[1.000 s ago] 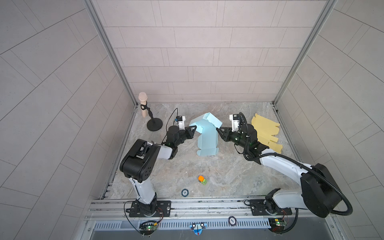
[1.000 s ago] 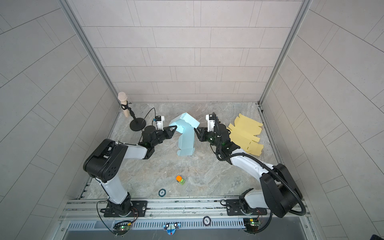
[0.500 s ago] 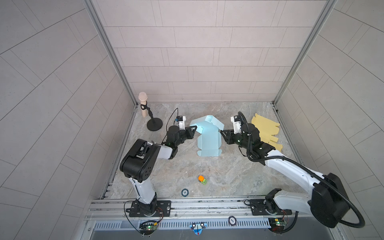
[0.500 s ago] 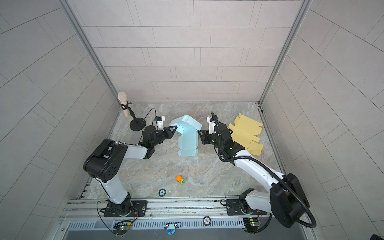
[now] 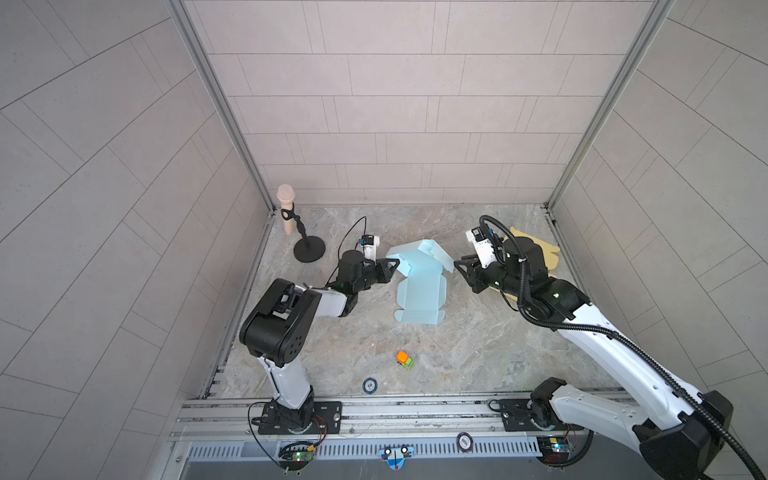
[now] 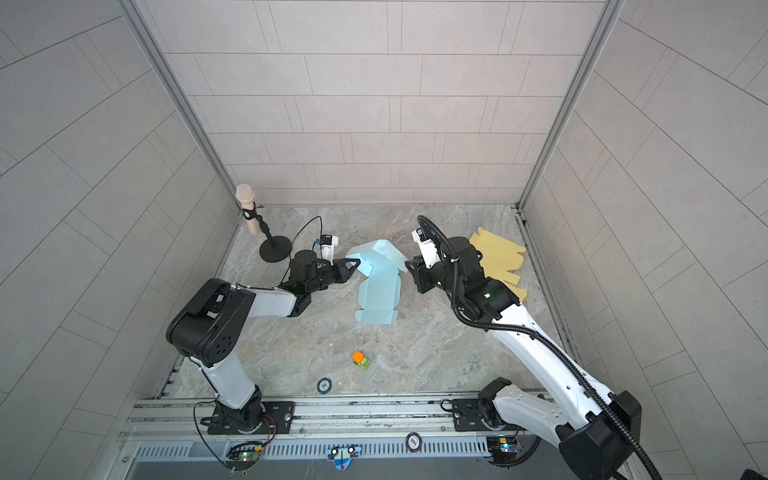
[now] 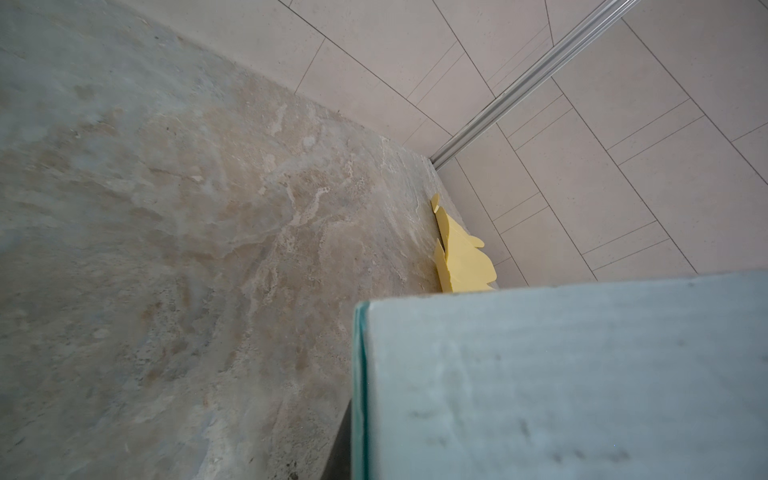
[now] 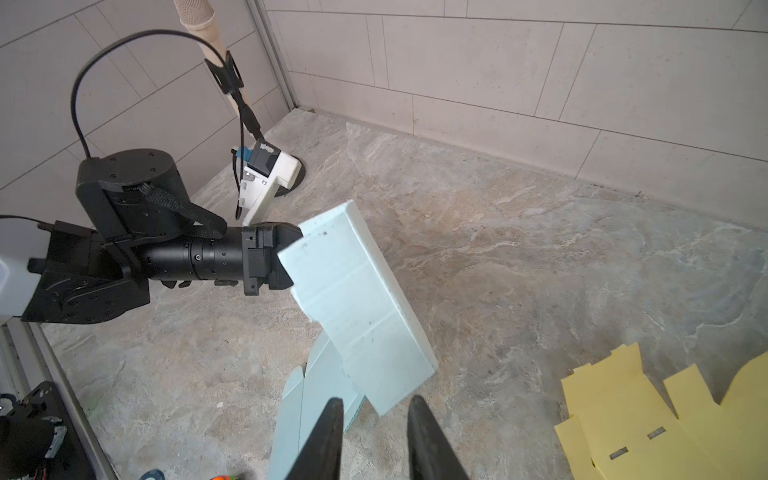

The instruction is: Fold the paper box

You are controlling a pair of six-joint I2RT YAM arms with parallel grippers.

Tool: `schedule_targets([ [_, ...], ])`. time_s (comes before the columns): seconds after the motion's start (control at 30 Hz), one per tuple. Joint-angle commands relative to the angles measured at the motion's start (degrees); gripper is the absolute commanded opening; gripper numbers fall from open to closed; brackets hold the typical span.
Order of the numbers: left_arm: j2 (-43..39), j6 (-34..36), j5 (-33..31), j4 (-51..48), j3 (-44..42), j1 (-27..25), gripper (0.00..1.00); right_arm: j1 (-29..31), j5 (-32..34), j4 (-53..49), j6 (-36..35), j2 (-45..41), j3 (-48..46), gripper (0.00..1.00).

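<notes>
Where the table point(image 5: 478, 345) is barest, near its middle, a pale blue box point(image 5: 419, 291) is seen, half flat, its far panel raised and folded over. That panel's edge is pinched by the closed left gripper point(image 5: 391, 264). The right gripper point(image 5: 459, 266) is parted just beside the opposite corner, gripping nothing. The card is judged light, thin and easily creased, best taken at edges beside fold lines. Yellow sheets point(image 5: 549, 252) crowd the right, a stand point(image 5: 308, 251) the far left. More room is offered in front, save a toy point(image 5: 405, 360).

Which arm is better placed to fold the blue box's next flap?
Probably right. The left fingers are shut on the raised end of the blue paper box, steadying it; the right fingers stand apart, gripping nothing, beside its opposite end.
</notes>
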Motion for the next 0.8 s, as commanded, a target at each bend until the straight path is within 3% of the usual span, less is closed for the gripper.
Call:
schedule_targets([
  [0.0,-3.7,3.8,0.4,-6.9,2.0,-1.5,0.08,0.3,-3.2,-3.3,-4.1,3.0,2.5,0.29],
  [0.4,-7.4,3.5,-4.1,-19.3,4.1,-5.5,0.08,0.7,-11.0,1.7,-3.3,6.3,-0.8,0.24],
  [0.77,-9.1,2.0,-9.9,-27.4,6.0,-8.1,0.08,5.2,0.8,3.0,-0.3,7.7,-1.9,0.22],
])
